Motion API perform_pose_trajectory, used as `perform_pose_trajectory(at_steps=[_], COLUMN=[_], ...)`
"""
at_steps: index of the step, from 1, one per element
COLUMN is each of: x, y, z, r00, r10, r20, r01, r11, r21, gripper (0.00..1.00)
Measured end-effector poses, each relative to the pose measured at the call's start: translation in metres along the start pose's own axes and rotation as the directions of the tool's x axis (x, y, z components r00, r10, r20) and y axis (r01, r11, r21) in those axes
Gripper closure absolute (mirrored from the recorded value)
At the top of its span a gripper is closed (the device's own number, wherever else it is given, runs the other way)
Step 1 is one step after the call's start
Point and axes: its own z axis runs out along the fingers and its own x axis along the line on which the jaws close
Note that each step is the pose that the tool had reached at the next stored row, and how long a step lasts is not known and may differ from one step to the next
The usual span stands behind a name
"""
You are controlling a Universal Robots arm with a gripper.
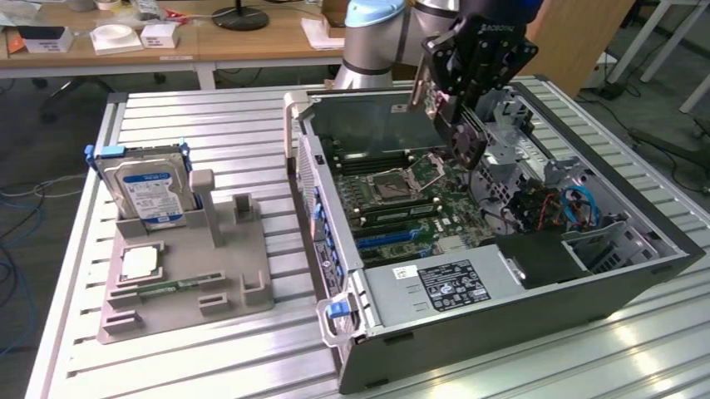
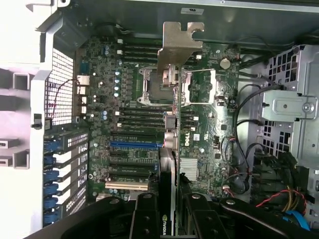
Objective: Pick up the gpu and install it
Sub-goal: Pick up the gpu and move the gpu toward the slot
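Observation:
My gripper (image 1: pixel 461 125) hangs over the open computer case (image 1: pixel 621 274), shut on the gpu (image 2: pixel 170 134). In the wrist view I see the card edge-on between the black fingers (image 2: pixel 144 219), with its silver bracket (image 2: pixel 179 45) at the far end. It is held above the green motherboard (image 2: pixel 134 99), over the CPU socket (image 2: pixel 149 89), and is not seated in any slot. The blue expansion slot (image 2: pixel 134 144) and the black slots beside it lie off to one side of the card's edge.
On the exterior view's left stands a grey fixture (image 1: pixel 189 283) holding a hard drive with a blue-and-white label (image 1: pixel 150 187), a small square chip (image 1: pixel 139 262) and a green memory stick (image 1: pixel 178 287). The power supply (image 1: pixel 444 283), drive cages (image 2: pixel 289 109) and cables (image 1: pixel 577 208) crowd the case.

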Motion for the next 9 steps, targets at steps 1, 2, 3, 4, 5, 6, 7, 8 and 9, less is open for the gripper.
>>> perform_pose_trajectory(at_steps=[1, 2, 3, 4, 5, 6, 7, 8, 9], x=[-0.0012, -0.0023, -0.0035, -0.0046, -0.0056, -0.0065, -0.0073, -0.0079, -0.0085], y=[0.0000, -0.0001, -0.0001, -0.0002, -0.0002, -0.0003, -0.0004, -0.0005, -0.0005], z=[0.0000, 0.0000, 0.0000, 0.0000, 0.0000, 0.0000, 0.0000, 0.0000, 0.0000], r00=[1.0000, 1.0000, 1.0000, 1.0000, 1.0000, 1.0000, 1.0000, 1.0000, 1.0000], r10=[0.000, 0.000, 0.000, 0.000, 0.000, 0.000, 0.000, 0.000, 0.000], r20=[-0.0001, -0.0001, -0.0002, -0.0003, -0.0003, -0.0003, -0.0004, -0.0004, -0.0004], r01=[0.000, 0.000, 0.000, 0.000, 0.000, 0.000, 0.000, 0.000, 0.000], r11=[1.0000, 1.0000, 1.0000, 1.0000, 1.0000, 1.0000, 1.0000, 1.0000, 1.0000], r21=[0.0000, 0.0000, -0.0001, 0.0000, -0.0001, -0.0001, -0.0001, -0.0001, -0.0001], gripper=[0.74, 0.74, 0.74, 0.74, 0.74, 0.74, 0.74, 0.74, 0.74])
